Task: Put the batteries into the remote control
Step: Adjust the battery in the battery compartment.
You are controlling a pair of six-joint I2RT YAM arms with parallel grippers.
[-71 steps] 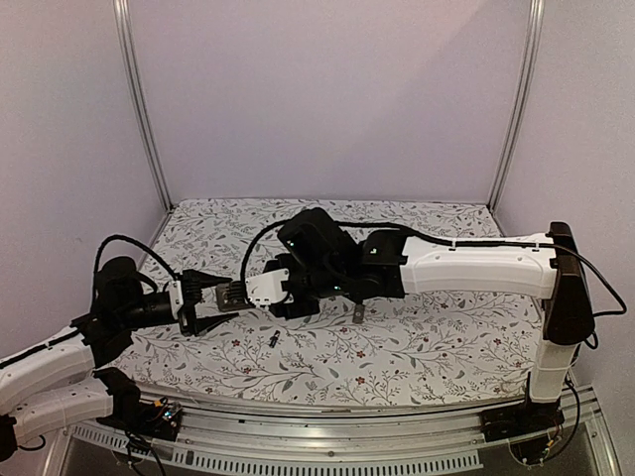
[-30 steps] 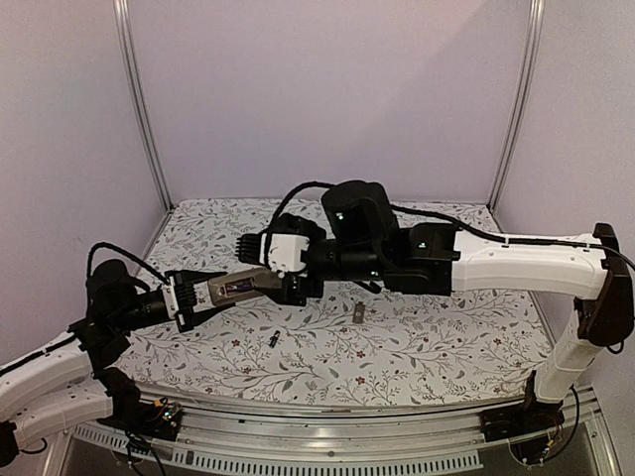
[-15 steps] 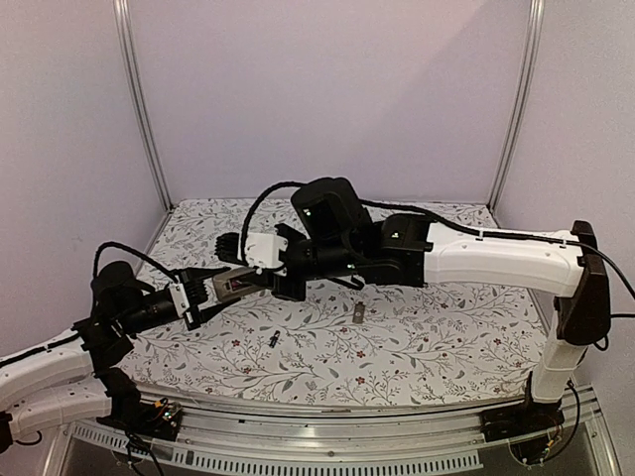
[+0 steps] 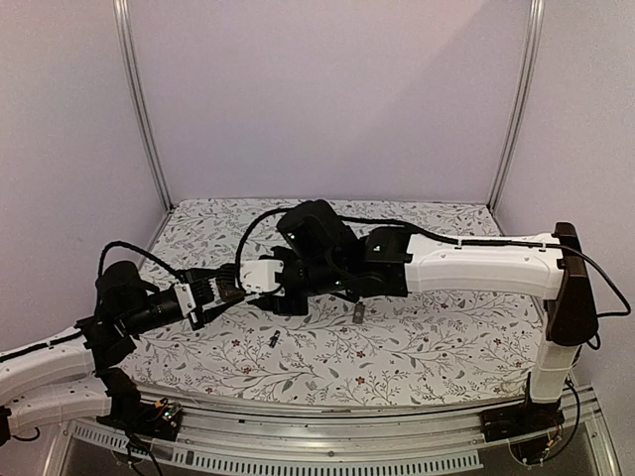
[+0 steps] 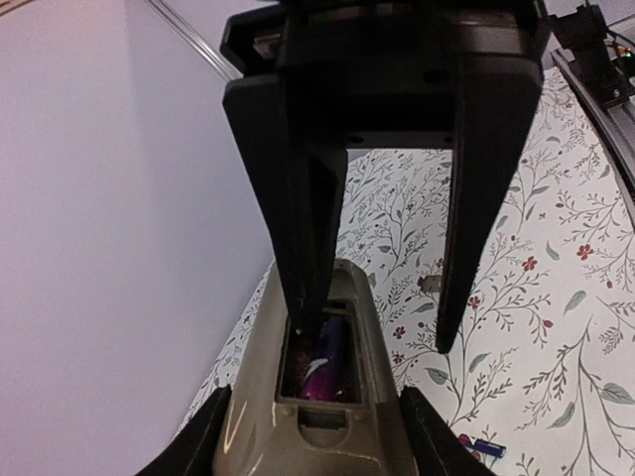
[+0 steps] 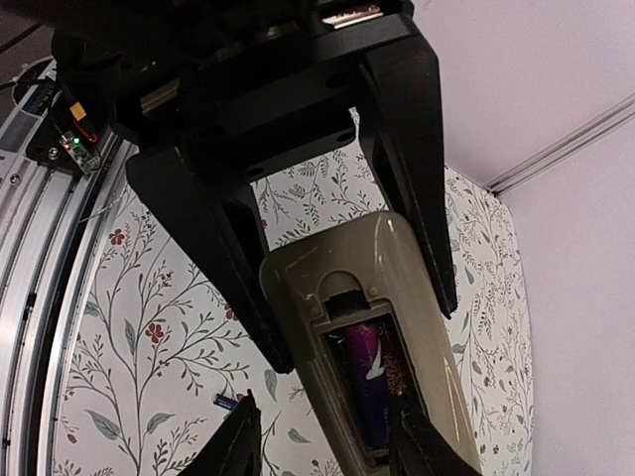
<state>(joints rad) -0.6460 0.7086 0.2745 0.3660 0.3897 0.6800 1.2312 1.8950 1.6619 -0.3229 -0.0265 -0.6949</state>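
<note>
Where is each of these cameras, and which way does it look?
Top external: fixed above and behind the bases, looking down at the table; left arm and right arm both show.
Left wrist: on the left arm, looking along the left fingers at the remote control they hold; the right gripper faces it.
Right wrist: on the right arm, looking past the right fingers into the open recess holding a purple battery; the left gripper faces it.
Shared: all show the loose battery on the table.
</note>
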